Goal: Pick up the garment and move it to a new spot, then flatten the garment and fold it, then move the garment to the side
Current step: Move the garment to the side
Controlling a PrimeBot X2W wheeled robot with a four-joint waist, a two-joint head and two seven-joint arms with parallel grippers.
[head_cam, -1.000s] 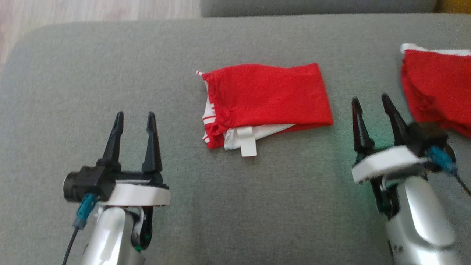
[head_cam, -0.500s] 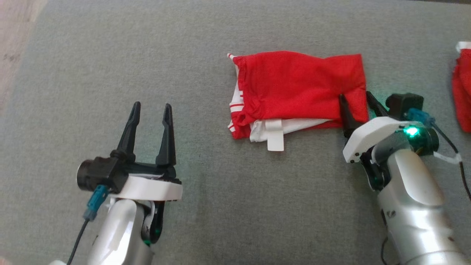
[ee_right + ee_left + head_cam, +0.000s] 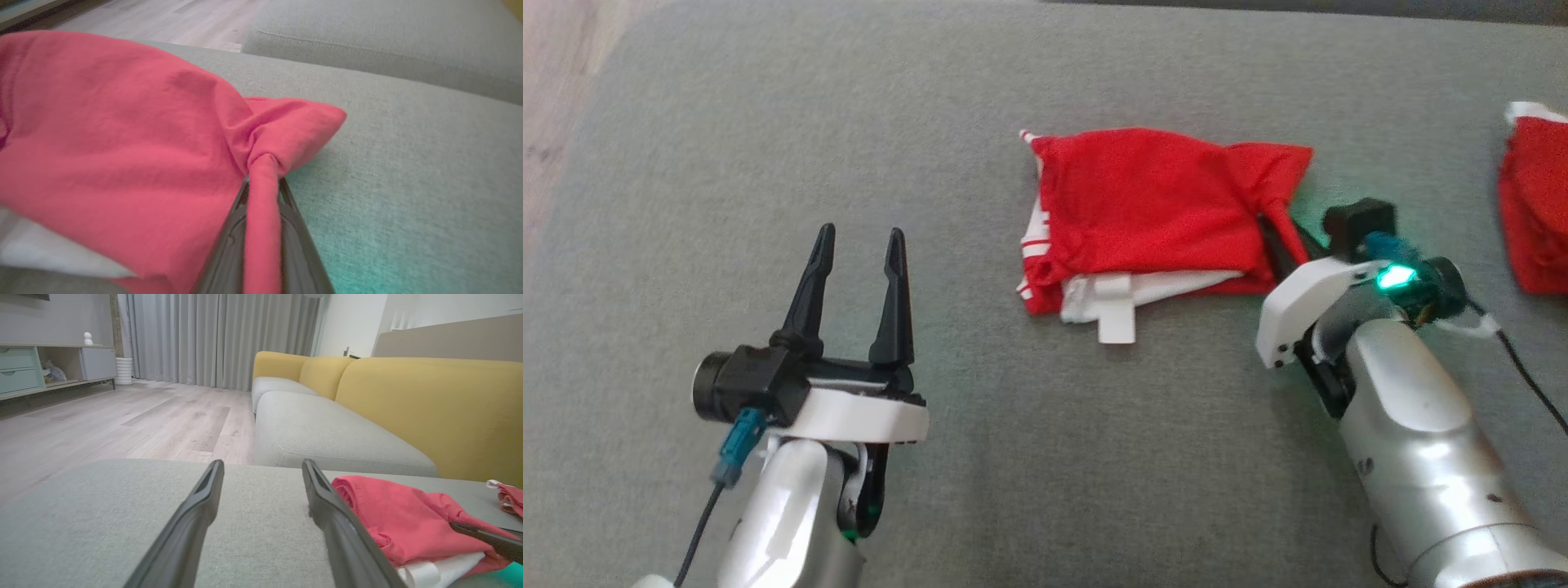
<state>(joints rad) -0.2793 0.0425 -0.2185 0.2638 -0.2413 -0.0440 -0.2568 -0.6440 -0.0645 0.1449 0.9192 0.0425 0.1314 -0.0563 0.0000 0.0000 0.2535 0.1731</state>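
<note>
A folded red garment (image 3: 1143,204) with white trim and a white tag lies in the middle of the grey cushion (image 3: 1013,449). My right gripper (image 3: 1278,227) is shut on the garment's right edge, and the cloth is bunched into a ridge between the fingers. The right wrist view shows the red garment (image 3: 122,134) pinched in my right gripper (image 3: 263,181). My left gripper (image 3: 860,237) stands open over bare cushion to the garment's left, holding nothing. In the left wrist view my left gripper (image 3: 262,465) has the garment (image 3: 392,514) just beyond its right finger.
Another red cloth (image 3: 1535,204) with a white edge lies at the far right of the cushion. Wood floor (image 3: 547,122) shows past the cushion's left edge. A yellow sofa back (image 3: 408,396) and a second grey seat (image 3: 327,433) lie beyond.
My right gripper went down and left to the garment's right edge and shut on it, bunching the cloth. The head camera shifted too. My left gripper stayed open.
</note>
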